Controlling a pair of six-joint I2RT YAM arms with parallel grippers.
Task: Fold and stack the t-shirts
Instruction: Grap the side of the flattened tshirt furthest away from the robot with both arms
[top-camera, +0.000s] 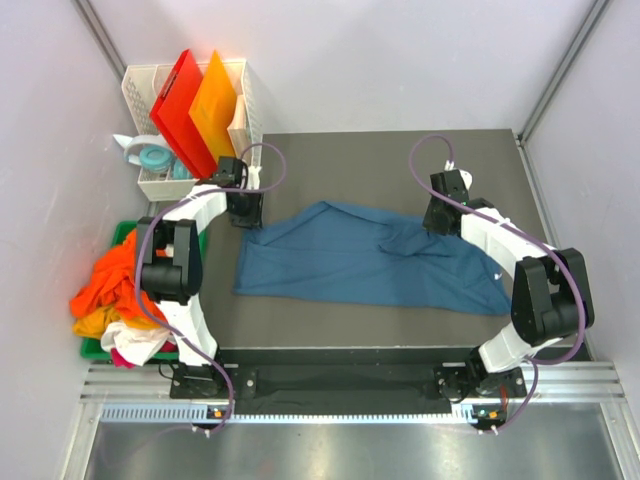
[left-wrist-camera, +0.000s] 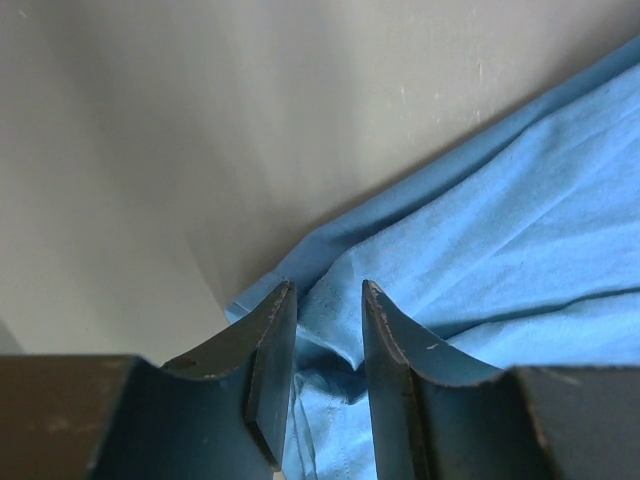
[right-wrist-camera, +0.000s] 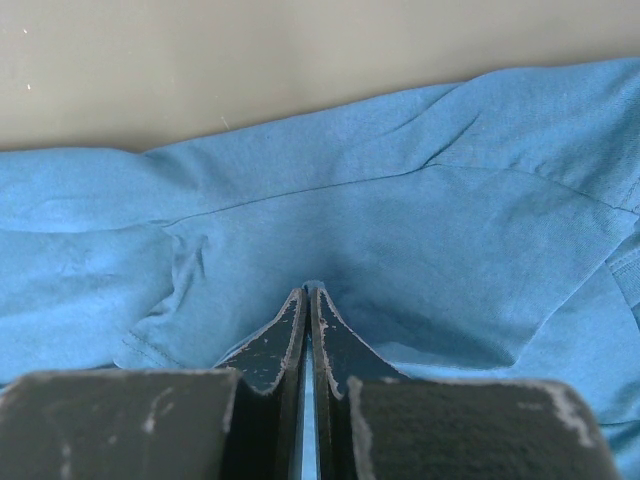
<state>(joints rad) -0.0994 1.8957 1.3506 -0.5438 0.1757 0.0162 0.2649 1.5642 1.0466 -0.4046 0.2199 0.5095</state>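
A teal-blue t-shirt (top-camera: 370, 262) lies crumpled and spread across the dark table (top-camera: 330, 160). My left gripper (top-camera: 245, 210) is at its far left corner. In the left wrist view its jaws (left-wrist-camera: 328, 290) stand apart, with a puckered edge of the shirt (left-wrist-camera: 500, 230) between them. My right gripper (top-camera: 440, 215) is at the shirt's far right part. In the right wrist view it (right-wrist-camera: 308, 292) is shut on a pinch of the blue fabric (right-wrist-camera: 400, 200), which tents up to the fingertips. Orange, yellow and white shirts (top-camera: 115, 295) are heaped at the left.
The heap sits in a green bin (top-camera: 122, 232) beside the table's left edge. A white basket (top-camera: 145, 85) at the back left holds a red board (top-camera: 180, 110) and an orange board (top-camera: 214, 105). Walls close in on both sides.
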